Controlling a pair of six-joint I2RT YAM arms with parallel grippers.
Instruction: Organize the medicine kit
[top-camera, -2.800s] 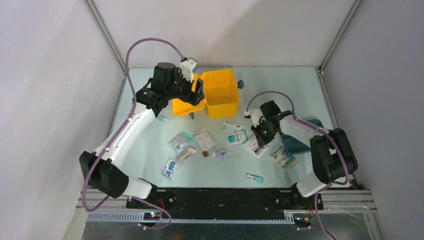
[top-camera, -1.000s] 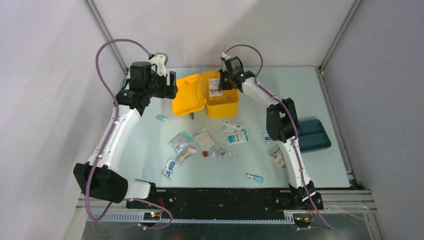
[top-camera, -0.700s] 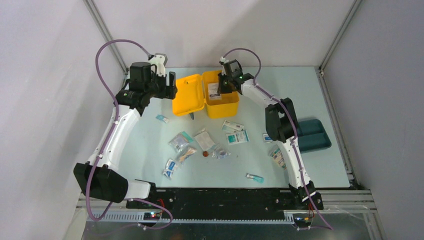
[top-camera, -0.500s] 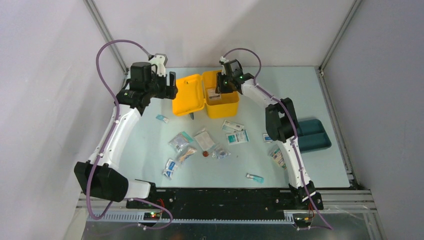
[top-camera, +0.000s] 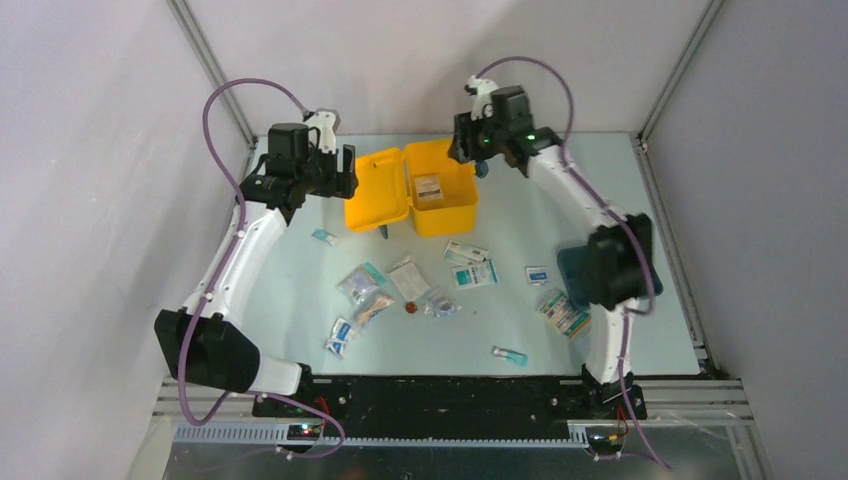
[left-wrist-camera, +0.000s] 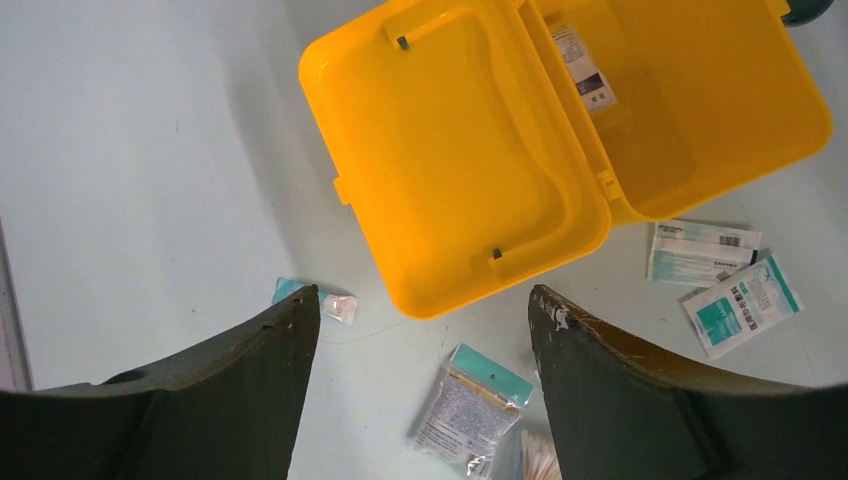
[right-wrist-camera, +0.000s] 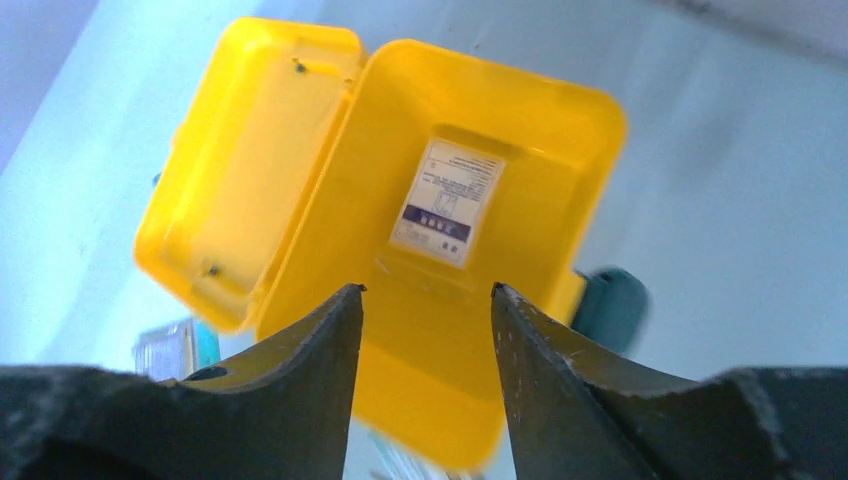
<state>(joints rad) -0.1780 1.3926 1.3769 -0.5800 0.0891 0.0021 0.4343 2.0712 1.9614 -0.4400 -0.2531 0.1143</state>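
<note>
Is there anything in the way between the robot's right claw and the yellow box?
No, nothing visible. The right gripper is open and, in its wrist view, only air lies between it and the medicine kit. The lid is open, with one white packet lying flat inside.

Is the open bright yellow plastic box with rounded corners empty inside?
No, the bright yellow plastic box holds a flat white printed packet lying on the floor of its deeper half.
</note>
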